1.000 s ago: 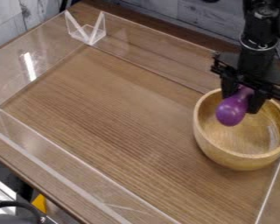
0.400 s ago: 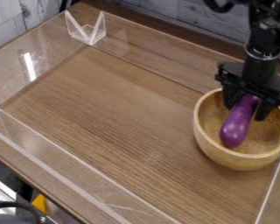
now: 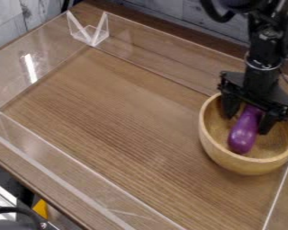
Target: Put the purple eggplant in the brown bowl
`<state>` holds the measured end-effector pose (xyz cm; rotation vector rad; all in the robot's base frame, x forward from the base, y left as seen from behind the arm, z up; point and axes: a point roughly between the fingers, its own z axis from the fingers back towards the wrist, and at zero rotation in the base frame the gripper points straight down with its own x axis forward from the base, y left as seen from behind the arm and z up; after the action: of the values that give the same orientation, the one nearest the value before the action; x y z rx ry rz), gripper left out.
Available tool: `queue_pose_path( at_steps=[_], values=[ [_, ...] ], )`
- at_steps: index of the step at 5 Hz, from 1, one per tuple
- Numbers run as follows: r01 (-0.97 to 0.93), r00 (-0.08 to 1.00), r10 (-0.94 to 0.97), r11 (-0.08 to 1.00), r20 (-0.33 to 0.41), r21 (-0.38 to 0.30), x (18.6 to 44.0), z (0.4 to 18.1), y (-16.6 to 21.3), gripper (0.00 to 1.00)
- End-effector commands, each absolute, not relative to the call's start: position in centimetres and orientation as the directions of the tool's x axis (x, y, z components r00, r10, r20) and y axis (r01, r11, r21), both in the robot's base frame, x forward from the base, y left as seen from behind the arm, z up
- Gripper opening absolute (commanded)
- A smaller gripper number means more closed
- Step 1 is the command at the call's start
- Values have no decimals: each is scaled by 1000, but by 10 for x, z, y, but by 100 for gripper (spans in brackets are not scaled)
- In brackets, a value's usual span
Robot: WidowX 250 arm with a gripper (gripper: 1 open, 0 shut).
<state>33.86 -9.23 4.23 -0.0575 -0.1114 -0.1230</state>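
Note:
The purple eggplant (image 3: 244, 133) lies inside the brown bowl (image 3: 219, 149) at the right of the table, leaning on the bowl's inner left side with its upper end pointing up. My gripper (image 3: 255, 115) points straight down over the bowl. Its black fingers (image 3: 230, 101) stand apart on either side of the eggplant's upper end, and a gap shows between them and the eggplant. The gripper is open and holds nothing.
The wooden table (image 3: 122, 117) is fenced by low clear plastic walls (image 3: 62, 180). A clear folded plastic piece (image 3: 89, 29) stands at the back left. The bowl sits close to the right wall.
The gripper sank into the bowl with the eggplant, then its jaws spread. The eggplant slid down out of the grip and now rests in the bowl.

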Motion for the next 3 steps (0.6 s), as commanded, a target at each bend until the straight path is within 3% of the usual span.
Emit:
queue_pose_path(
  at_steps=[1,2,3],
  values=[
    [166,971,-151,984,186,-66,343,68,-87,100],
    [205,964,-189,976,186,-69,342,66,-84,0],
    [243,957,-226,967,182,-76,341,64,-81,100]
  ],
)
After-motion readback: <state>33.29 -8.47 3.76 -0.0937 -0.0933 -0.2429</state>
